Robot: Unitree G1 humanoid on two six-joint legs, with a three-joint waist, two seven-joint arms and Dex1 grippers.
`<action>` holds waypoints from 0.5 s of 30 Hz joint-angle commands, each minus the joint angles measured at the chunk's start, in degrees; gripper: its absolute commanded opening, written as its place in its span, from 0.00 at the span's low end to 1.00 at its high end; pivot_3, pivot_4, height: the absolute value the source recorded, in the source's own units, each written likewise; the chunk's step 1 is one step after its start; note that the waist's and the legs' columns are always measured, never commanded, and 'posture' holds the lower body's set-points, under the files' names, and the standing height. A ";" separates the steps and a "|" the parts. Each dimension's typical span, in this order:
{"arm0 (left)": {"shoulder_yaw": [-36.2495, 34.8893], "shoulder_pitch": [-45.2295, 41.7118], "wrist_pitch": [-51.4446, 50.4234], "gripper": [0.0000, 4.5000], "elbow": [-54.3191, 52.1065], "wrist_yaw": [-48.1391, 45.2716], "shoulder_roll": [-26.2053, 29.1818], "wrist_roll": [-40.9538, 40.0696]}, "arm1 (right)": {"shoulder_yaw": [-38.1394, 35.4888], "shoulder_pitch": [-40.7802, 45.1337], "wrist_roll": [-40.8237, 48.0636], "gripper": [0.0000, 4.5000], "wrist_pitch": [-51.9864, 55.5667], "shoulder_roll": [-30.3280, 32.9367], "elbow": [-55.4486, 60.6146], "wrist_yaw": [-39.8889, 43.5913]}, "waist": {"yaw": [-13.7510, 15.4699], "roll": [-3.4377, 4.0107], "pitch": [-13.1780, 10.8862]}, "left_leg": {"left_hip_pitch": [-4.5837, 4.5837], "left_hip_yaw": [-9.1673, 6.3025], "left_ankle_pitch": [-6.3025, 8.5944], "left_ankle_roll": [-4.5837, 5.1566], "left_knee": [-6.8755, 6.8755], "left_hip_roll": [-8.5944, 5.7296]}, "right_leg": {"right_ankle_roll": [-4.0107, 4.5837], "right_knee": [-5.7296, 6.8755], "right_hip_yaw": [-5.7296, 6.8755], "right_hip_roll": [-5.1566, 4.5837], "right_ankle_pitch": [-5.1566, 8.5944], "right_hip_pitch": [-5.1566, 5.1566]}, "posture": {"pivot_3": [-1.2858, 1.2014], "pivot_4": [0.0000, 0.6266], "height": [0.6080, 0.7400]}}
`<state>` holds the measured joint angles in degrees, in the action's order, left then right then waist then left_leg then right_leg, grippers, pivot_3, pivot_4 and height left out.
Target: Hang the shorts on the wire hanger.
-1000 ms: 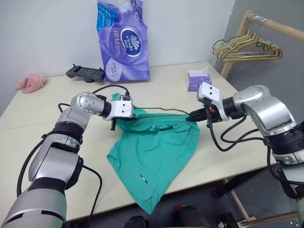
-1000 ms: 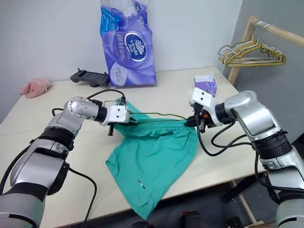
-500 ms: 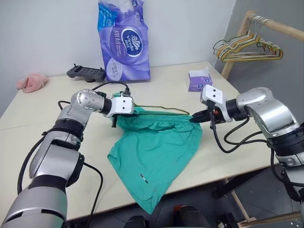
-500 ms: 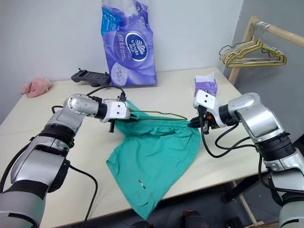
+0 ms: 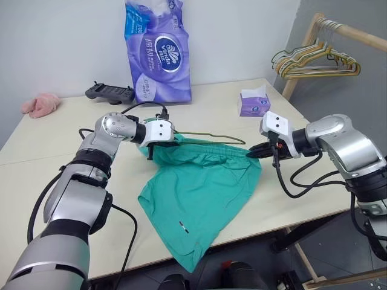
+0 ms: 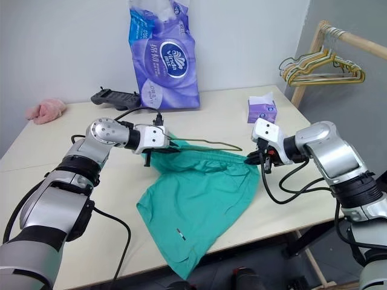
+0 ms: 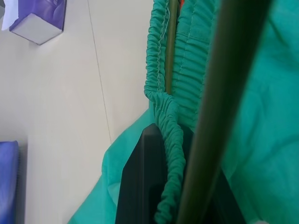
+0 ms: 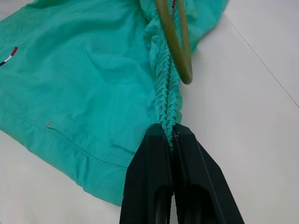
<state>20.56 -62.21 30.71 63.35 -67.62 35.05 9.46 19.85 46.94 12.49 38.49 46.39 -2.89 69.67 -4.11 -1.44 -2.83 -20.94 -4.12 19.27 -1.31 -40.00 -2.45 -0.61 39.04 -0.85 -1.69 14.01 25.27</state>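
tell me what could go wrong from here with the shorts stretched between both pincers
1. Each pincer, left and right, pinches only a thin bunch of the shorts' waistband, so more pulling could slip it free.
2. The wire hanger is held with the waistband in the left pincer and may slide out.
3. One leg hangs over the table edge, dragging the cloth down.

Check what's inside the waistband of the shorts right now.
The wire hanger runs along inside the gathered waistband of the shorts, its rounded end poking out near the right gripper. The cloth covers only part of its frame. Both grippers, left included, pinch the waistband ends.
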 commanded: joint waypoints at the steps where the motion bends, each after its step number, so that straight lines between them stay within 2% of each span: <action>1: -2.06 -0.97 -1.53 0.00 3.77 -1.00 4.45 1.22 | -2.45 0.79 -3.50 0.00 -0.49 4.48 -4.85 -0.55 | -0.01 0.00 0.00 | 0.00 0.00 0.00 0.00 0.00 0.00 | 0.00 0.00 0.00 0.00 0.00 0.00 | 0.49 0.08 1.00; 9: 0.57 -1.67 0.10 0.00 4.90 2.26 5.46 5.21 | -2.56 1.84 -3.43 0.00 -1.51 6.03 -5.18 0.26 | 0.16 0.01 -0.02 | 0.00 0.00 0.00 0.01 0.00 0.00 | 0.00 0.00 0.00 0.00 0.00 -0.01 | 0.50 0.09 1.00; 15: 2.51 -2.24 0.43 0.00 5.87 4.82 5.43 7.75 | -2.74 2.22 -2.66 0.00 0.08 6.20 -1.18 0.43 | 0.25 0.01 -0.02 | 0.00 0.00 0.00 0.01 0.00 0.00 | 0.00 0.00 0.00 0.00 0.00 0.00 | 0.49 0.08 1.00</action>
<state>22.95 -63.97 33.20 63.96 -64.38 35.01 12.60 19.86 48.33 12.47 36.72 47.44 -3.33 69.83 -3.85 -1.43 -2.84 -20.94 -4.12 19.28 -1.29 -40.00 -2.45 -0.61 39.04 -0.85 -1.69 14.01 25.27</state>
